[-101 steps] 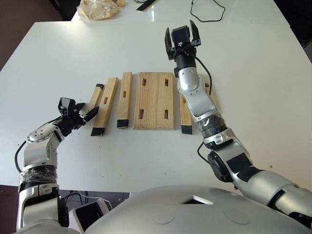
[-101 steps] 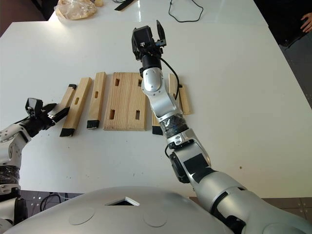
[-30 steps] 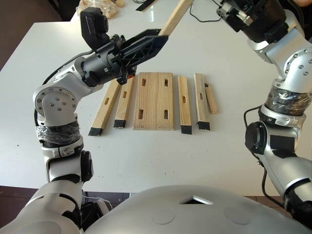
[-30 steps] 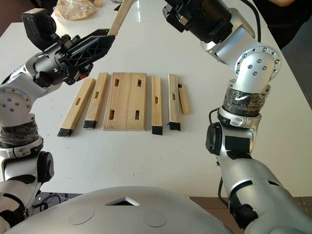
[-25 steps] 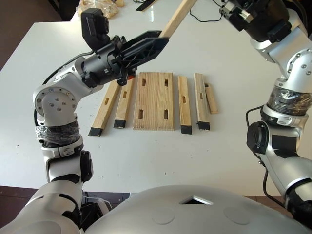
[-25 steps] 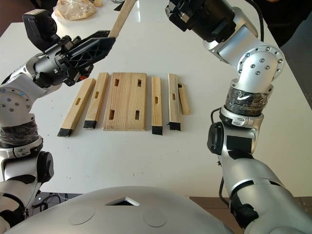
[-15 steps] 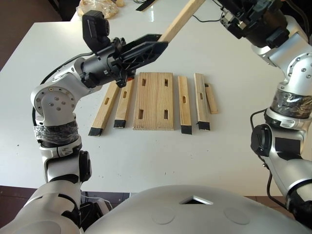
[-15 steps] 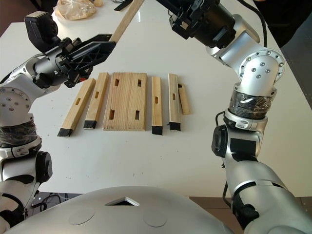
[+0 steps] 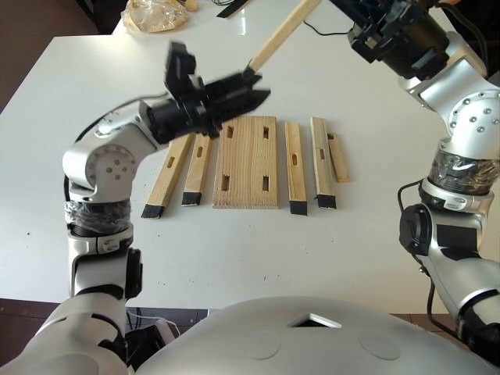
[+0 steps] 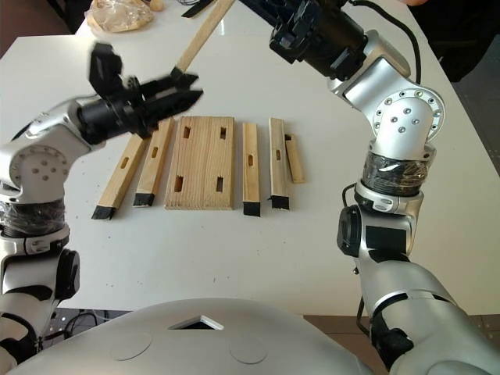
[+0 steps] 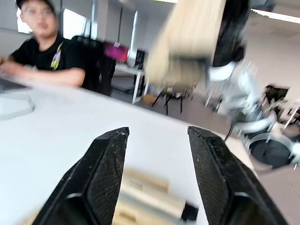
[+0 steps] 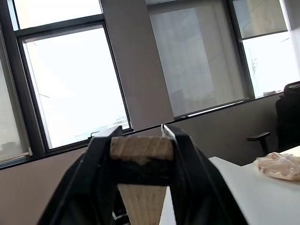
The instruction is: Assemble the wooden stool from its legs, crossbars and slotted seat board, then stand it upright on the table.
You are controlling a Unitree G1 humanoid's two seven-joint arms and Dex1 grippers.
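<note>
A wooden crossbar with a black tip hangs slanted over the far side of the table. My right gripper is shut on its upper end. My left gripper stands open just below the crossbar's black tip, and its fingers have nothing between them. The slotted seat board lies flat at mid table. Two legs lie to its left. On its right lie two more legs and a short crossbar.
A crumpled plastic bag and a black cable lie at the far edge of the white table. The near half of the table is bare.
My left gripper has let go of the raised crossbar, opened and dropped slightly below its black tip. The right gripper now holds the crossbar alone.
</note>
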